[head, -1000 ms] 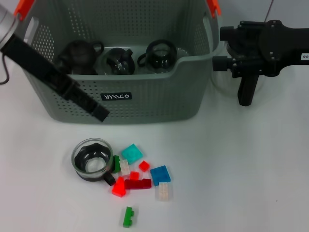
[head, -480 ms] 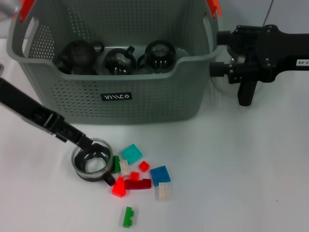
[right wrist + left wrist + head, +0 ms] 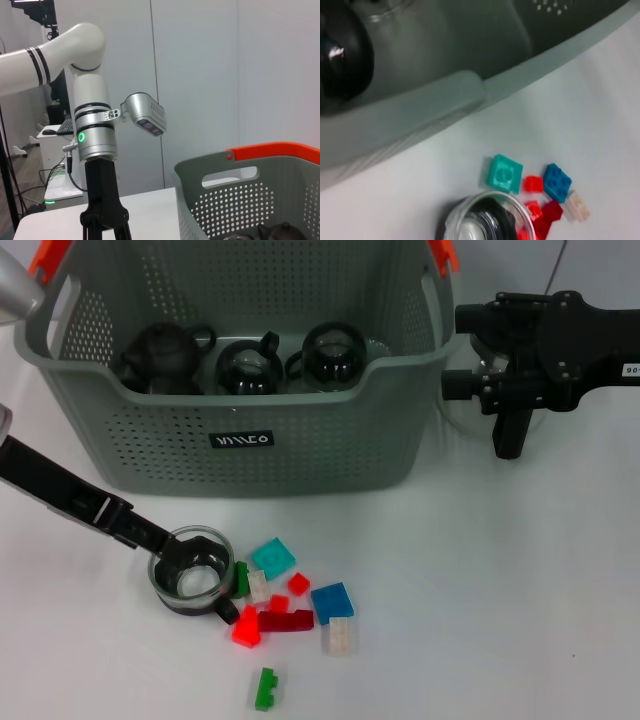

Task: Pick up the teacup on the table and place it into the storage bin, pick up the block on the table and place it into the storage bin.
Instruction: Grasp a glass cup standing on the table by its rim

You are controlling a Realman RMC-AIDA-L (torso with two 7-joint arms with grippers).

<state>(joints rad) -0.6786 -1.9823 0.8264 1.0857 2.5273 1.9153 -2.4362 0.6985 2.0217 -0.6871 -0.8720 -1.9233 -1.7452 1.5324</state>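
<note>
Teacup [image 3: 191,582], glass, sits on the table before the storage bin [image 3: 240,380], beside scattered blocks [image 3: 290,602]. My left gripper [image 3: 160,540] reaches its rim; my jaws are open, not gripping. My right gripper [image 3: 505,430] hangs parked beside the bin.

Head cam looks steeply down on the white table [image 3: 480,590]. Left wrist cam sits low and close by the storage bin [image 3: 435,105], sharing its wall and the bricks [image 3: 505,172] with the head view. Right wrist cam faces level across the bin's rim [image 3: 270,150].
</note>
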